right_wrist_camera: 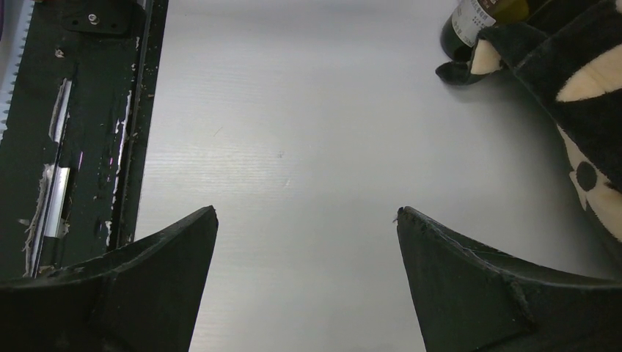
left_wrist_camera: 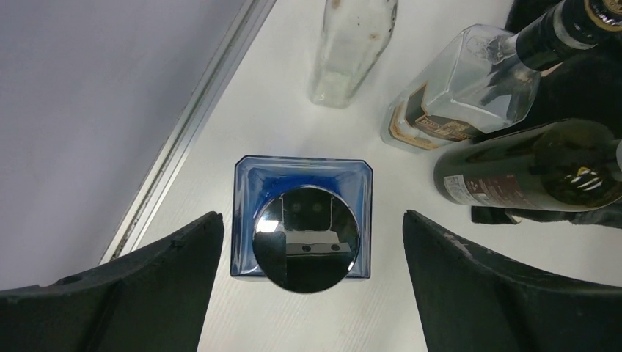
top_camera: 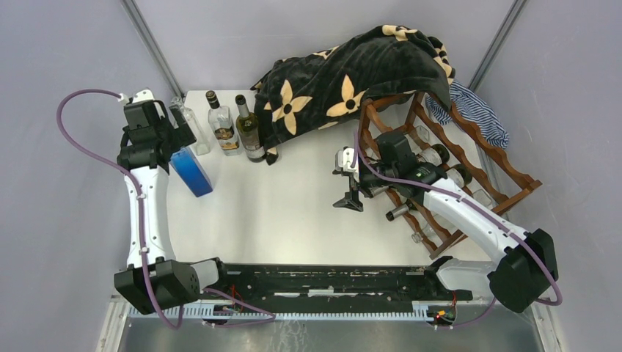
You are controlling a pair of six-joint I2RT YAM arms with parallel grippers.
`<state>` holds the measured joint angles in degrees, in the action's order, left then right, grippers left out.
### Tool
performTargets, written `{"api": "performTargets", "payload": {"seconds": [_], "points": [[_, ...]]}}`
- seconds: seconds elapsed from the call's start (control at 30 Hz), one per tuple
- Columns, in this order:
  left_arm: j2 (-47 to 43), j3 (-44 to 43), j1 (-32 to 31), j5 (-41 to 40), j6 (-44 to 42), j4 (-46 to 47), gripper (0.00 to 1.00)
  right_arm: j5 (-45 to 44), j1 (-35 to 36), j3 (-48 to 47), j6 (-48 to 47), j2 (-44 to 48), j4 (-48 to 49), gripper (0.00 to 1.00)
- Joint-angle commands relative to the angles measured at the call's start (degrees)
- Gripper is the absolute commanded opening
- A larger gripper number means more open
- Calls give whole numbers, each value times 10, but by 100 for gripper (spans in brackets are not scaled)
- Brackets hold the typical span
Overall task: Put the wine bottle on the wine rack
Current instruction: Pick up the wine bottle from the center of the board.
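A dark green wine bottle point(top_camera: 249, 130) point(left_wrist_camera: 543, 165) stands at the back of the table beside a labelled clear bottle point(top_camera: 222, 125) point(left_wrist_camera: 462, 88). A blue square bottle point(top_camera: 192, 172) point(left_wrist_camera: 302, 183) with a shiny black cap stands at the left. My left gripper point(top_camera: 182, 133) point(left_wrist_camera: 312, 213) hangs open just above it, a finger on each side of the cap, touching nothing. The reddish-brown wine rack point(top_camera: 506, 167) stands at the right with several bottles lying in it. My right gripper point(top_camera: 350, 192) point(right_wrist_camera: 306, 210) is open and empty over bare table just left of the rack.
A black blanket with tan flowers point(top_camera: 345, 73) point(right_wrist_camera: 587, 81) drapes over the rack's far end. A striped cloth point(top_camera: 477, 110) hangs behind it. An empty clear bottle point(top_camera: 189, 125) point(left_wrist_camera: 352, 44) stands at the back left. The table's left edge point(left_wrist_camera: 183, 139) runs close to the blue bottle.
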<state>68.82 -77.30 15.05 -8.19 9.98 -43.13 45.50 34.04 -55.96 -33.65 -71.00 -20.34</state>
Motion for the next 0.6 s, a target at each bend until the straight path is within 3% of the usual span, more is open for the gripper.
{"api": "performTargets", "payload": {"seconds": [0.0, 0.3, 0.33, 0.4, 0.43, 0.5, 0.57], "points": [[14, 21, 7, 19, -1, 44, 94, 17, 2, 9, 7, -1, 27, 98], [28, 28, 9, 12, -6, 53, 73, 19, 2, 11, 4, -11, 26, 98], [29, 28, 9, 15, -8, 53, 65, 18, 3, 11, 3, -11, 26, 98], [29, 25, 9, 17, -11, 51, 32, 17, 2, 12, 2, -11, 25, 98], [26, 24, 9, 20, -12, 51, 22, 17, 2, 11, 2, -11, 24, 98], [15, 20, 9, 37, -17, 47, 9, 18, 2, 11, 2, -13, 24, 98], [-2, 15, 9, 65, -18, 41, 2, 23, 2, 11, 0, -14, 22, 98]]}}
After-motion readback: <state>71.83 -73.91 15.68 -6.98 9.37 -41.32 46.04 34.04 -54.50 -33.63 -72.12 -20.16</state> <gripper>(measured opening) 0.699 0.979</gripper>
